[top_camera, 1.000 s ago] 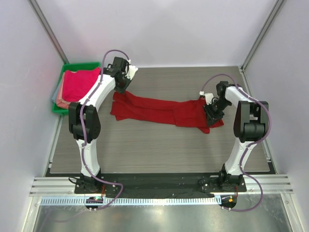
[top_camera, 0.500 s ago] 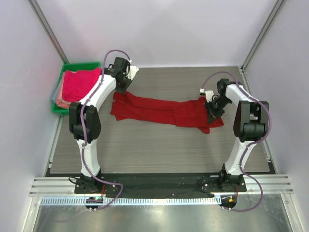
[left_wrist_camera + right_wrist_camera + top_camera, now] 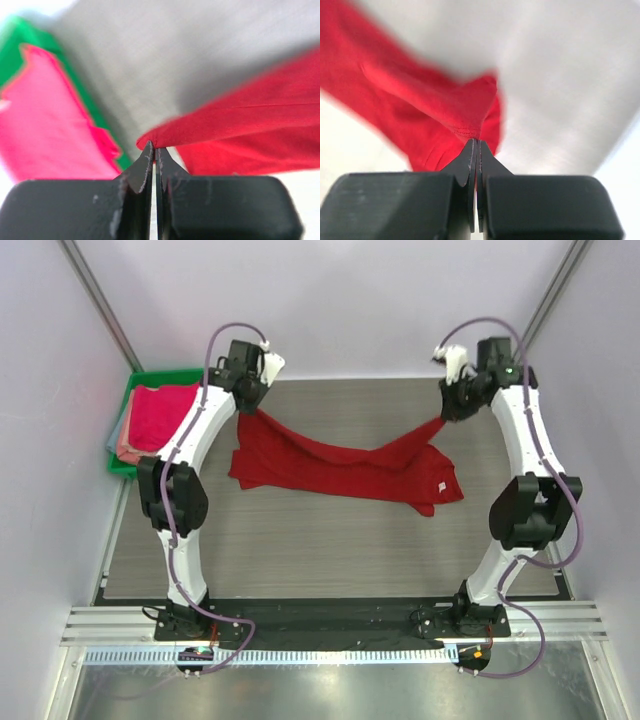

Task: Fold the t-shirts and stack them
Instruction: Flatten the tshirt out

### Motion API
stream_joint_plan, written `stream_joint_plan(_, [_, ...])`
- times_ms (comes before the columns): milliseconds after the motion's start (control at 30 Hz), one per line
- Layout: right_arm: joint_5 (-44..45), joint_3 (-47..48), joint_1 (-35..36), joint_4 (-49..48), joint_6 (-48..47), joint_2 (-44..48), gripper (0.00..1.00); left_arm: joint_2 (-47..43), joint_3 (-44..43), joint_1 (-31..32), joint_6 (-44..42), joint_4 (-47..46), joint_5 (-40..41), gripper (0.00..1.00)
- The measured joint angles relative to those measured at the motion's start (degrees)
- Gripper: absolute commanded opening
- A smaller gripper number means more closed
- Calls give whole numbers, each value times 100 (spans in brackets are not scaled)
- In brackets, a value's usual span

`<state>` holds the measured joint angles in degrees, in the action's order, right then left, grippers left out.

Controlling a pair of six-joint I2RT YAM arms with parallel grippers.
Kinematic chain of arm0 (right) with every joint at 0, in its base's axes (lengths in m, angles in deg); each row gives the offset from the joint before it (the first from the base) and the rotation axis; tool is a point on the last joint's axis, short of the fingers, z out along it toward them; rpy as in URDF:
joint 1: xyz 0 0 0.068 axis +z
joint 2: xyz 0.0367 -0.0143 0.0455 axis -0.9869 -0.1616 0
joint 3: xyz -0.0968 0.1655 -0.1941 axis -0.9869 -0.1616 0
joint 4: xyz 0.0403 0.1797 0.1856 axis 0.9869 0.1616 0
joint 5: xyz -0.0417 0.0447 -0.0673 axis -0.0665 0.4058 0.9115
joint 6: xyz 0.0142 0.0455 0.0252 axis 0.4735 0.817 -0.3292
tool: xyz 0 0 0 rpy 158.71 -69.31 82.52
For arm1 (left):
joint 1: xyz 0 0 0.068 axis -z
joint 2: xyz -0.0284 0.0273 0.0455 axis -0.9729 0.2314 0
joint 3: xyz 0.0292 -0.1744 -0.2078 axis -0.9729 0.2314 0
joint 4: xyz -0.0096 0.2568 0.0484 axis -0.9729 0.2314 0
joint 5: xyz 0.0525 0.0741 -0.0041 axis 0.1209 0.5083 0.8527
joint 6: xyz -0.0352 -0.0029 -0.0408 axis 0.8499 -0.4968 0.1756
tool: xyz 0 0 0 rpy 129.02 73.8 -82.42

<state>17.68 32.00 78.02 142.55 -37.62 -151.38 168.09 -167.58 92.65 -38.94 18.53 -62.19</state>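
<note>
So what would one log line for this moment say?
red shirt: hanging by two ends, lower part on table | left fingers: shut on it | right fingers: shut on it | pink shirt: in green tray

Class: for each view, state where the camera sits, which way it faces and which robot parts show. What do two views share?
Top external: above and behind the bases, looking down at the table; both arms show.
Left wrist: on the left arm, facing past the left gripper to the green tray.
Right wrist: on the right arm, facing past the right gripper to the table.
Shared: both wrist views show the red t-shirt.
</note>
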Motion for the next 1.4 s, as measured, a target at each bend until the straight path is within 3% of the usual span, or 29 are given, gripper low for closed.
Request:
stream_joint_plan(200, [203,1429,-157,-833,638,313,1,-688,-737,-15,-168,-118,155,0])
stream_joint_plan(333, [361,1882,-212,-1180,863,612,1,-1484,-822,-13,-155,-190,192,0])
stream_joint_plan(833, [907,1923,-205,-1674,918,3709,1,-4286,-474,-35,-260,-103,269,0])
stream_joint_plan(1000, [1097,2413,-205,-1676,769,4199,1,-4638,-748,-304,-254,42,68,0])
stream_joint_plan(1200, [1246,3171,-205,-1869,520,4157,1,-4822,-1351,-509,-260,90,-219,0])
stream_joint_plan(1400, [1292,2813,-205,-2503,127,4096,1,-4859,-1335,-529,-549,-192,-280,0])
